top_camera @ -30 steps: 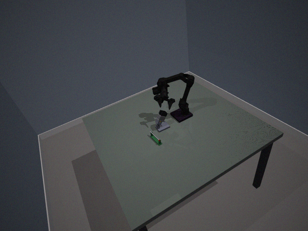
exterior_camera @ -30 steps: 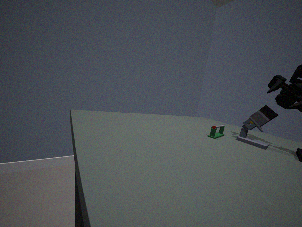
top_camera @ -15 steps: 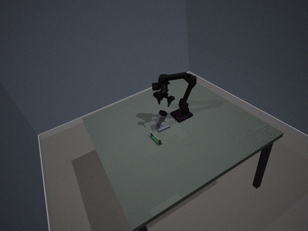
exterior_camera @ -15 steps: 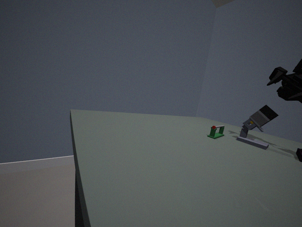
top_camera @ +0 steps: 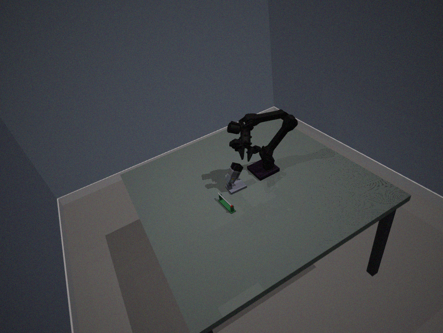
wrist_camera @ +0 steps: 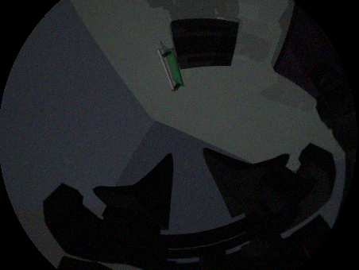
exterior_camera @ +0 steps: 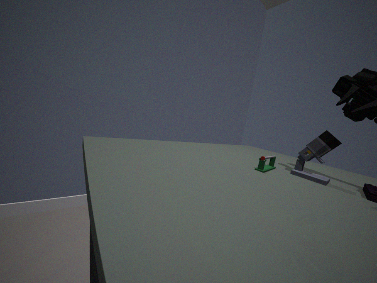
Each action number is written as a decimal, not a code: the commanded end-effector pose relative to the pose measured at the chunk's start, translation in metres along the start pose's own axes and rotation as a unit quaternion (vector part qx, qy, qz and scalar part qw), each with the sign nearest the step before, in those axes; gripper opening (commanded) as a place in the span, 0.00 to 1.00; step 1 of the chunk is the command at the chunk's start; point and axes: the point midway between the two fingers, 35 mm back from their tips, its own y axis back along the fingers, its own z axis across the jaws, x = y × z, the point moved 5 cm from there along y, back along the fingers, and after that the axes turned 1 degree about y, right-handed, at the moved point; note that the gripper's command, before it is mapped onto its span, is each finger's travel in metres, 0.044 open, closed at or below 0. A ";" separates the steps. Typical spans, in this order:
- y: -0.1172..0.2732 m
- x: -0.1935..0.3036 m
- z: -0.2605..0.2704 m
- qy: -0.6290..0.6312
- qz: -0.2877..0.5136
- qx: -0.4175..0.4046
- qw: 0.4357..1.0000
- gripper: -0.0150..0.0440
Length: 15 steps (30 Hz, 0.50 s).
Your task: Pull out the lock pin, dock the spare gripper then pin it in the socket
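Note:
My gripper [top_camera: 245, 157] [exterior_camera: 341, 108] [wrist_camera: 187, 153] is partly open and empty, above the grey unit and clear of it. The grey unit's tilted body [top_camera: 234, 175] [exterior_camera: 317, 146] [wrist_camera: 204, 44] has a black end [top_camera: 236, 166] [exterior_camera: 329, 139] facing up and a small yellow patch. It leans over a flat grey base [top_camera: 239, 187] [exterior_camera: 310, 176] on a short post. A thin light pin [top_camera: 225, 199] [exterior_camera: 270, 157] [wrist_camera: 166, 70] with a red head [top_camera: 231, 206] [exterior_camera: 262, 158] lies across the two posts of a green stand [top_camera: 226, 206] [exterior_camera: 267, 167] [wrist_camera: 175, 69]. The grey body is not pinned.
The arm's dark purple base block [top_camera: 263, 169] [exterior_camera: 371, 192] [wrist_camera: 295, 52] stands on the green-grey table [top_camera: 286, 222] [exterior_camera: 182, 198] [wrist_camera: 222, 103], behind the grey unit. The green stand is on the unit's other side. A table leg [top_camera: 380, 243] shows below the right edge.

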 end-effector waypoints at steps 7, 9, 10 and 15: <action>-0.017 -0.005 0.036 0.256 -0.051 0.099 0.960 0.56; -0.025 -0.010 0.048 0.349 -0.055 0.145 0.924 0.56; -0.030 -0.013 0.054 0.394 -0.054 0.169 0.902 0.56; -0.060 -0.026 0.080 0.601 -0.012 0.287 0.746 0.56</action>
